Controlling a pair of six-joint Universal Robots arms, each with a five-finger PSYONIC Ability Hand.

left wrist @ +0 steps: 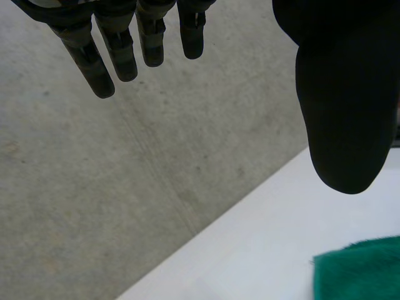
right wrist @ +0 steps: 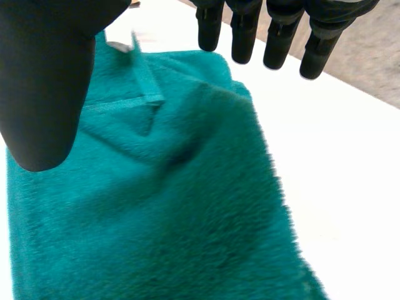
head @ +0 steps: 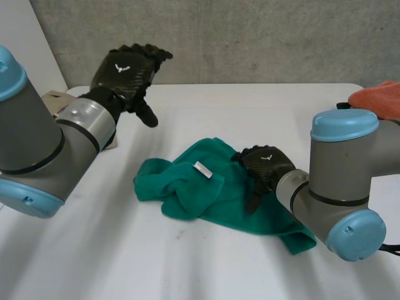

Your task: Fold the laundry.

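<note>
The right hand [head: 265, 166] sits over the middle of the green towel [head: 187, 190], fingers straight, gripping nothing. The left hand [head: 125, 74] hangs raised above the table [head: 187, 269], fingers loose and empty. The towel lies rumpled mid-table, its length running from a bunched left end toward the right arm [head: 344, 169].

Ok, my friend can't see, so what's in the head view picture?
A crumpled green towel lies on a white table, with the right robot hand open over its middle. The left robot hand hovers open, away from it.
</note>
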